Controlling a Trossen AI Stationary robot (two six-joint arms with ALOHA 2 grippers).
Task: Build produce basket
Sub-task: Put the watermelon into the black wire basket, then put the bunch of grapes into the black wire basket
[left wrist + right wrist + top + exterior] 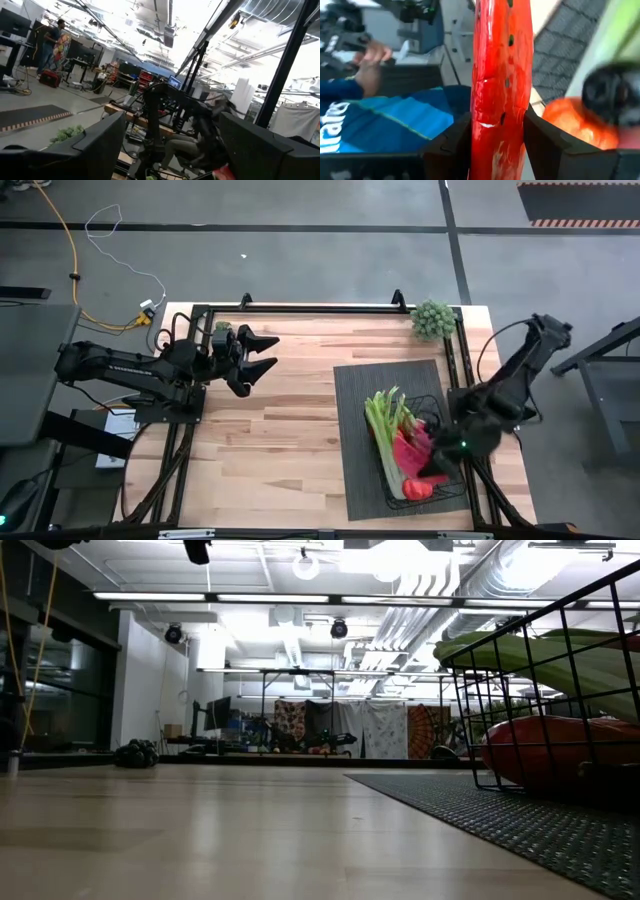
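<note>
The black wire basket [432, 408] stands on a dark ribbed mat [360, 390] at the table's right. Green celery [382, 425], a pink dragon fruit [408, 448] and a red-orange mango [420, 489] lie in it. My right gripper [441, 466] hangs over the basket's near right part, shut on a red watermelon slice [501, 75] with dark seeds. The mango [570, 122] shows just beyond it. My left gripper [268, 350] is raised over the table's far left, open, with nothing between its fingers. In the low view the basket [520, 710] holds the mango [560, 752] under the celery [540, 648]. My right gripper pinches the watermelon slice by its two flat red faces [496, 131], one finger [451, 146] on each side. The fingers slant down from the table's right side. The slice sticks out past the fingertips, edge-on to the wrist camera. Whether its far end touches the basket does not show.
A green leafy bunch [433, 318] lies at the table's far right corner. A black frame rail [320, 310] runs along the far edge. A person's hand [370, 62] and blue sleeve [380, 125] show beyond the table in the right wrist view. Bare wood [290, 430] lies between the arms.
</note>
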